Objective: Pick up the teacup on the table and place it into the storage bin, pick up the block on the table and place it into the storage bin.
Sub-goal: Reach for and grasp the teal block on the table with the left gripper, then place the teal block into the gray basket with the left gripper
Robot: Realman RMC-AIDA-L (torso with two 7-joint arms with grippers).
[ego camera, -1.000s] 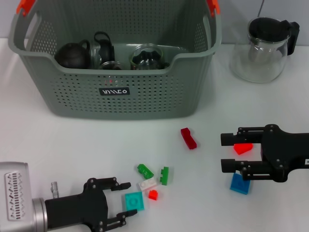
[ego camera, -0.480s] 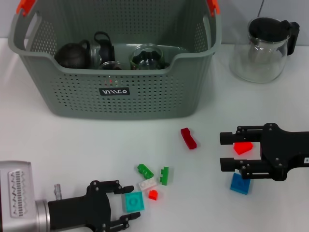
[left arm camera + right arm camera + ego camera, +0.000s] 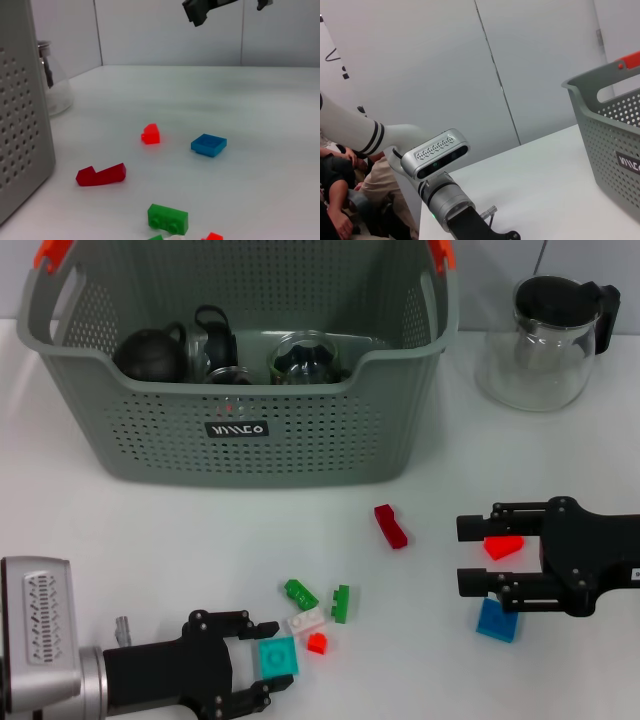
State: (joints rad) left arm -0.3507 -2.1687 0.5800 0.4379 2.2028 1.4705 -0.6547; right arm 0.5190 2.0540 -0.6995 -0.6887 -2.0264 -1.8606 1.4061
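Head view shows the left gripper low at the near edge of the table, jaws open, one finger on each side of the small flat teal square block but not yet touching it. If the jaws close off-centre, the block may slip out, or a finger may push the small red block just beside it. The right gripper hangs open above the red wedge block. The large grey-green perforated storage bin stands at the far side.

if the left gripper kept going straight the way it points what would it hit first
Likely the teal block, already between the open fingers of the left gripper; beyond it lies the small red block.
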